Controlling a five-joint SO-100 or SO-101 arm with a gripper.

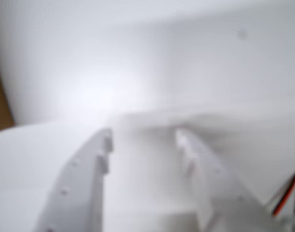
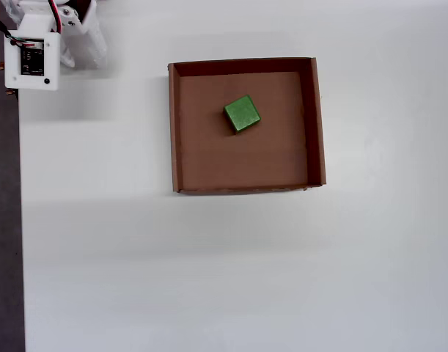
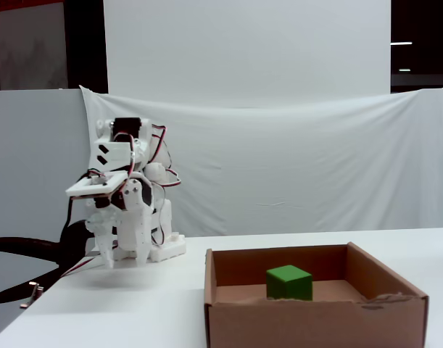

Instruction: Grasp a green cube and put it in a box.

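Where white cloth backs the white table [image 3: 170, 304], green cube [image 2: 242, 114] inside box [image 2: 318, 125], hand [image 1: 145, 140] seemingly apart, blurred.

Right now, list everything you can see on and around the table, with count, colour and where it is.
green cube: one, bright green, lying on the floor of the box, toward its far half in the overhead view, touching no wall.
box: one, brown cardboard, shallow and open-topped, near the middle of the table.
table: one, white, bare apart from the box and the arm's base.
backdrop cloth: one, white, hung behind the table in the fixed view.
arm: one, white with red and black wires, folded up at the table's far left corner in the fixed view.
hand: one, white, open and empty in the blurred wrist view.
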